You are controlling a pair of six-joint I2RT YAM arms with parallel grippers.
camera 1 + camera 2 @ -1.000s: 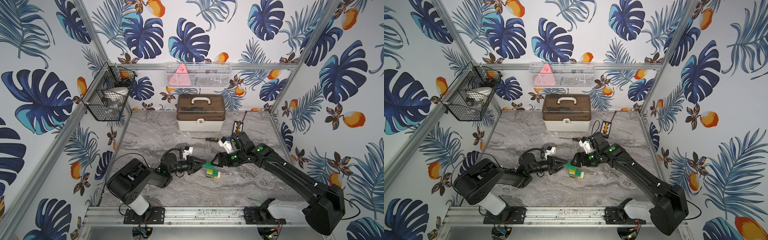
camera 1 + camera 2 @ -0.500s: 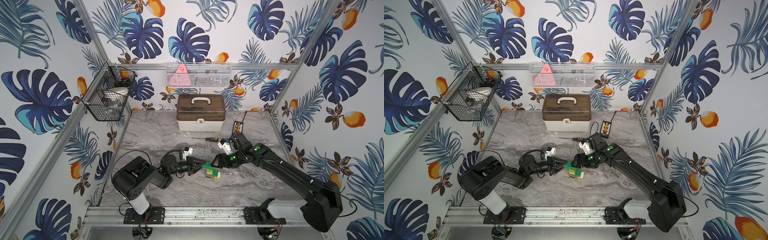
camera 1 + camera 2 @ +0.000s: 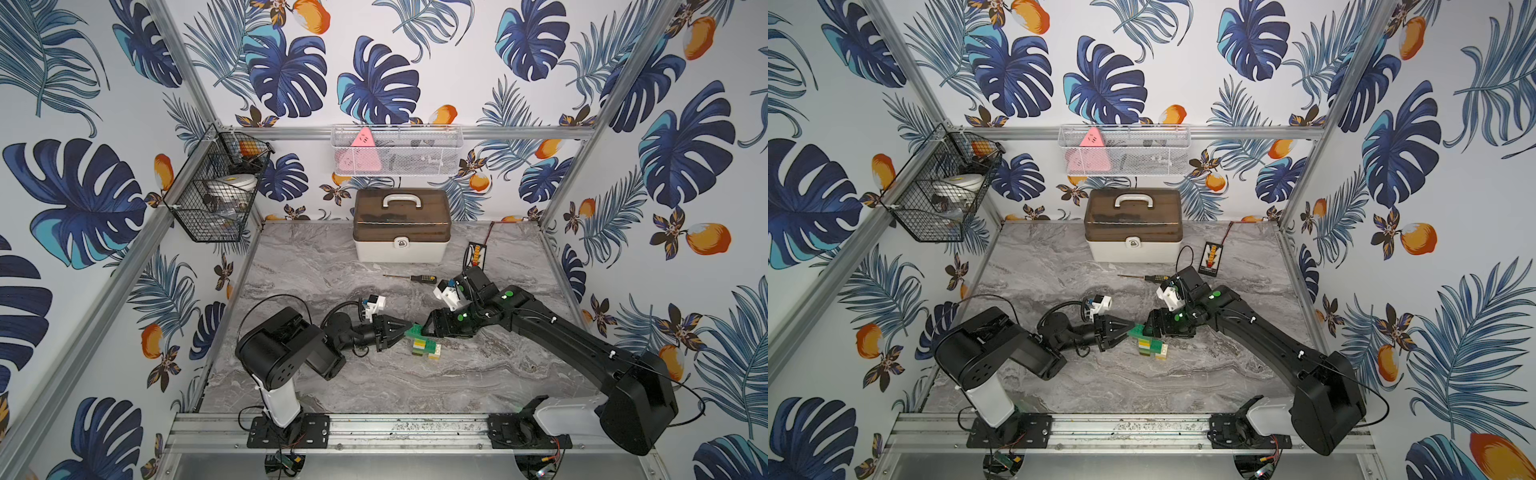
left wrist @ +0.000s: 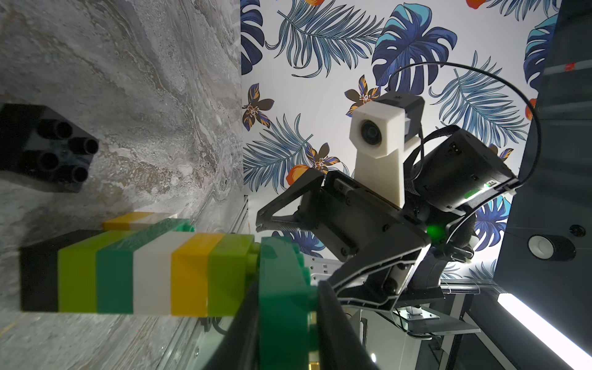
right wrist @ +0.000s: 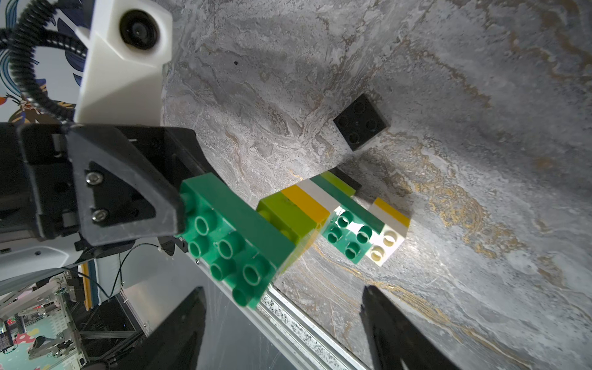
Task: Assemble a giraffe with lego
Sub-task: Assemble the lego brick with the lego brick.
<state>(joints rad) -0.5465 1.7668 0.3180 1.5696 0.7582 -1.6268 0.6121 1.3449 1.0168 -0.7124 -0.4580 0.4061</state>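
The left tool is clamped on one end of a long dark green brick, a finger on either side. This brick caps the giraffe, a striped column hanging straight below the tool's tips: lime, yellow, white, green, lime, with black nearest the surface. The left wrist view shows lime studs in a thin gap under the cap, so it is not seated flush.

The right tool faces the left one with its jaws apart. The cap's free end sits at their mouth, and neither finger visibly touches it.

The right wrist view shows the studded top of the giraffe's lower green crosspiece, with a white-and-yellow piece against its end. Both wrist views show a loose black brick on the surface beyond the column. I cannot find it in either top view, where the arms cover that spot.

Behind the right tool lies a screwdriver. Farther back stands a storage case; the mark on its latch is too small to read. So are the marks on the pink triangle in the wire tray.
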